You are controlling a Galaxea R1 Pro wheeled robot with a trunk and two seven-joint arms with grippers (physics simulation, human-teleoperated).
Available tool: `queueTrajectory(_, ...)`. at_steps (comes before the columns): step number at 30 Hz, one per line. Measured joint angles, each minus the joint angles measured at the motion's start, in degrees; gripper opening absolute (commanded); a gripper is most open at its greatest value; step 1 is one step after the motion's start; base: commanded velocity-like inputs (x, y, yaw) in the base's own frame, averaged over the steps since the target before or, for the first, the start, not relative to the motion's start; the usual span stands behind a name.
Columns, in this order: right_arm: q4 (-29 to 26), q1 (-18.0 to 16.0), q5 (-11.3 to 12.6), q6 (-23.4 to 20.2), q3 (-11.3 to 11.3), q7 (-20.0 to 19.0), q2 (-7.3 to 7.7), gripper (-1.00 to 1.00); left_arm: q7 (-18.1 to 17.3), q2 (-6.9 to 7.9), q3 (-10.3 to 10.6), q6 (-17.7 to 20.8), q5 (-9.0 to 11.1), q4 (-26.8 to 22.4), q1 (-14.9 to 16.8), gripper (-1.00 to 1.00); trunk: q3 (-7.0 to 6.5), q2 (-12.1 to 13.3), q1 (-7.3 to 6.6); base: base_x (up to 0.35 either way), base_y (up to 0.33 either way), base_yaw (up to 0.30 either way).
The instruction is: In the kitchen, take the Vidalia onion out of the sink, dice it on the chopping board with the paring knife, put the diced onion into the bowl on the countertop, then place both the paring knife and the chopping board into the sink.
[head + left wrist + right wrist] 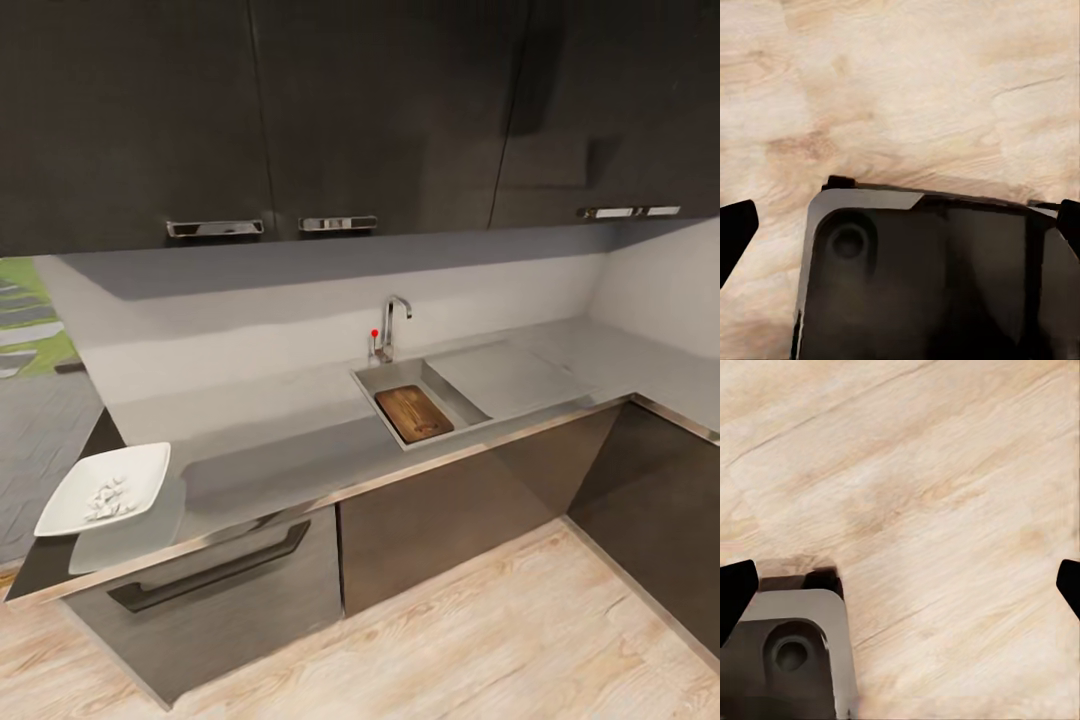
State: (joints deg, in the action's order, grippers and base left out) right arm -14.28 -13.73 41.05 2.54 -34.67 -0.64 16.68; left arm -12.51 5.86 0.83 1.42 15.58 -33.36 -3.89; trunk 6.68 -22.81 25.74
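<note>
Here the bowl (pixel 104 488) sits at the far left end of the countertop (pixel 290 430), close to its front edge, white and squarish, with a small heap of pale diced onion (pixel 108 497) inside it. Further along, past a bare stretch of grey worktop, the sink (pixel 417 400) is set into the countertop near its right-hand corner. The chopping board (pixel 414 413) lies inside the basin, dark brown, its long side running from the sink's back wall toward its front wall. The chrome faucet (pixel 392 325) with its red knob stands at the sink's back edge. Whether the paring knife is in the basin too cannot be told.

Both wrist cameras look down at the pale wooden floor (pixel 945 510). The left gripper (pixel 900 225) has its dark fingertips (pixel 735 229) spread wide apart with nothing between them, above part of the robot's dark base (pixel 930 285). The right gripper (pixel 900 585) is likewise spread wide and holds nothing.
</note>
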Motion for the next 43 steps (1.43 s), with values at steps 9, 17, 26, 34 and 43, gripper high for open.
queueTrajectory(9, 18.09, 2.95, 0.27, 1.22, -1.02, 3.93, -5.0, 1.0, 11.71, 2.07, -2.03, 2.98, 1.01, 28.67, 0.04, 1.0, -0.78, -0.01, 0.0, 0.0, 0.0, 0.037)
queueTrajectory(17, 18.67, 11.36, 0.15, -2.46, -0.98, 7.39, -10.07, 1.0, 18.19, 1.32, -2.07, 11.79, 1.04, 31.73, 0.03, 1.0, -1.51, -0.01, 0.0, 0.0, 0.0, 0.089)
queueTrajectory(26, 18.33, 14.05, 0.26, -7.78, -1.22, 7.84, -12.39, 1.0, 19.23, 0.99, -2.15, 0.0, 1.09, 31.66, 0.06, 1.0, -2.16, -0.02, 0.01, 0.0, 0.0, 0.042)
queueTrajectory(34, 17.17, 14.08, 0.21, -0.82, -1.14, 7.91, -12.42, 1.0, 18.97, -2.09, -2.24, -0.57, 1.09, 29.49, 0.06, 1.0, -2.24, -0.01, 0.01, 0.0, 0.0, 0.001)
queueTrajectory(43, 16.57, 14.08, 0.23, 1.27, -1.05, 7.85, -12.46, 1.0, 18.91, -5.35, -2.25, -0.62, 1.02, 26.12, 0.06, 1.0, -2.24, -0.01, 0.01, 0.0, 0.0, 0.0)
